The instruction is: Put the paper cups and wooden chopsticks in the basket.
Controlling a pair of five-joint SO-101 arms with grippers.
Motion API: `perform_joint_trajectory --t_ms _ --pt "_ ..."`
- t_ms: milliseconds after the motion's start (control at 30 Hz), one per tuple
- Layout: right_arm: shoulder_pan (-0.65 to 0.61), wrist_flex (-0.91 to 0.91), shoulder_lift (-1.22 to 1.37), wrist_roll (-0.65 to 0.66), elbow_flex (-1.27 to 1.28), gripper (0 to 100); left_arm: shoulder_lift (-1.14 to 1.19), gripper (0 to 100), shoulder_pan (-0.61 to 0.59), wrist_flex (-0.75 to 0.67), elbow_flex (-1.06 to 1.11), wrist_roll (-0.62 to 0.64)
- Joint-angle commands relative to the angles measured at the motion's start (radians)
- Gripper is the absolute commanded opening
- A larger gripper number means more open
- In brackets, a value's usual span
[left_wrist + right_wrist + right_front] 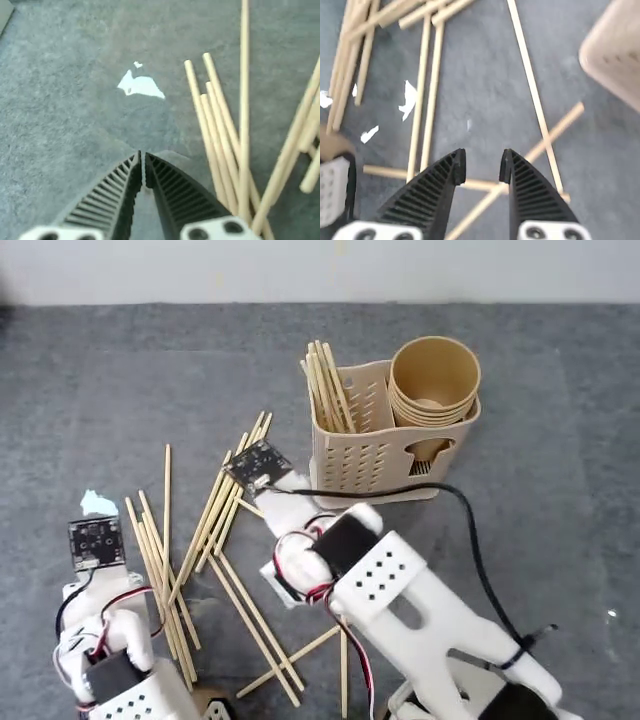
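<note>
My right gripper (pixel 482 167) hangs slightly parted and empty over loose chopsticks (pixel 215 515), which lie crossed on the grey felt mat (pixel 100 390) near the basket (pixel 365 455). My left gripper (pixel 142 167) is closed on nothing. The sticks are thin, light, stiff round wood and probably roll, so I would pinch one at its middle. The paper cups (pixel 435 380) already stand stacked in the basket.

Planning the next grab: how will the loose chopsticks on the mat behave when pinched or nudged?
The chopsticks look thin, round and stiff, so one probably rolls if nudged. They lie crossed and piled, so lifting one may disturb others. Being so slim, they are likely light.
</note>
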Motion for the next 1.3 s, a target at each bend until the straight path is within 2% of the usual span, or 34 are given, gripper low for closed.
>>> perform_joint_trajectory --t_ms 0,133,400,667,1267 --pt "-0.039 -0.174 -0.001 -0.009 0.058 12.3 -0.018 1 -0.040 -0.020 -0.008 -0.020" --pt "-0.073 -0.340 -0.001 -0.009 0.161 12.3 -0.018 1 -0.040 -0.003 -0.008 -0.015" --pt "-0.133 -0.547 0.008 -0.009 0.264 12.5 -0.018 1 -0.040 0.064 -0.008 -0.015" --pt "-0.159 -0.685 0.205 -0.005 0.264 12.4 -0.018 1 -0.046 0.161 -0.008 -0.020" --pt "-0.226 -0.788 0.346 -0.011 0.219 12.3 -0.018 1 -0.046 0.161 -0.008 -0.015"
